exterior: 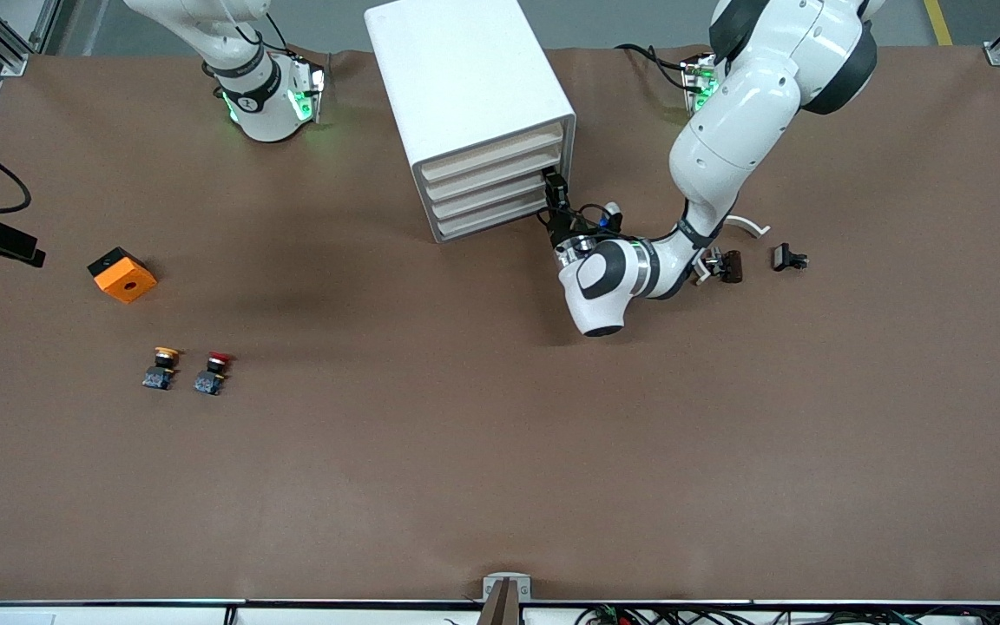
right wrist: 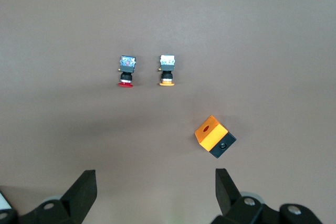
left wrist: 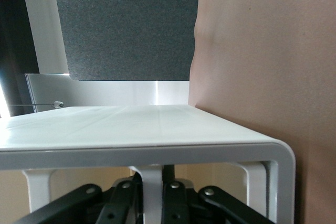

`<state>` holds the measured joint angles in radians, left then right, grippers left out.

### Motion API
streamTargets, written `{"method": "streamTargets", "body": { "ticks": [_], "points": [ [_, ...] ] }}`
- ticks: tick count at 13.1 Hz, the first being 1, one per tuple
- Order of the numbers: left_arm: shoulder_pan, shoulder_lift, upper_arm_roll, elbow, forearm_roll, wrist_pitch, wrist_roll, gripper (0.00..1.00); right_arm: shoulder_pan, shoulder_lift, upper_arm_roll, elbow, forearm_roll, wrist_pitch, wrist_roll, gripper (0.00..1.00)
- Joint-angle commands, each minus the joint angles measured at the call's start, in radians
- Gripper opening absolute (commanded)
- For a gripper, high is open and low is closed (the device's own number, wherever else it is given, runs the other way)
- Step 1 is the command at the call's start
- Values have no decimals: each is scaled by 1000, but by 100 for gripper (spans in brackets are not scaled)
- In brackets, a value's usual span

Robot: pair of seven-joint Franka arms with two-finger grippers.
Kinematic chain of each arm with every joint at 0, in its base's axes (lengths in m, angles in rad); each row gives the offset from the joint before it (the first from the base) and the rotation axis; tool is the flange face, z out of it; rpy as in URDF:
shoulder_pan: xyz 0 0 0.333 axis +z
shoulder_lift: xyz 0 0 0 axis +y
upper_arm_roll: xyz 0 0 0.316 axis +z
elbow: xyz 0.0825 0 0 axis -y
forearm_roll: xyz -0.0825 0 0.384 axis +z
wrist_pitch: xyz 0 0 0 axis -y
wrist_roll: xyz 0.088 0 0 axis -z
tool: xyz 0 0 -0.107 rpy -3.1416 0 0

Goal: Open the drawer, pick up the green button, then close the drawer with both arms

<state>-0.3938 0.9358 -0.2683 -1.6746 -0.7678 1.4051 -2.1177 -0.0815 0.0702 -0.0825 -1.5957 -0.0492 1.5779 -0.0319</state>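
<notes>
My left gripper [exterior: 555, 189] is at the cabinet [exterior: 465, 95] front, fingers [left wrist: 157, 203] pinched shut on a white drawer [exterior: 500, 178] handle tab; all drawers sit closed. My right gripper [right wrist: 156, 190] hangs high with jaws wide apart, holding nothing, over bare table [exterior: 465, 434]; below it lie the red button [right wrist: 125, 69], yellow button [right wrist: 167, 70] and orange block [right wrist: 214, 136]. No green button visible.

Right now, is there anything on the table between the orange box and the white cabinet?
No. In the front view, only bare brown table lies between the orange box and the white cabinet.
</notes>
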Motion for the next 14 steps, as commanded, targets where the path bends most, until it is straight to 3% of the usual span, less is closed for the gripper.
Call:
{"method": "streamTargets", "body": {
  "ticks": [1,14],
  "points": [
    [19,-3,4,10,24,-20,-13,14,-3,16,21,25,9,-18,108,100],
    [197,-6,9,121,123,-20,-11,12,262,26,21,25,9,-10,706,100]
  ]
}}
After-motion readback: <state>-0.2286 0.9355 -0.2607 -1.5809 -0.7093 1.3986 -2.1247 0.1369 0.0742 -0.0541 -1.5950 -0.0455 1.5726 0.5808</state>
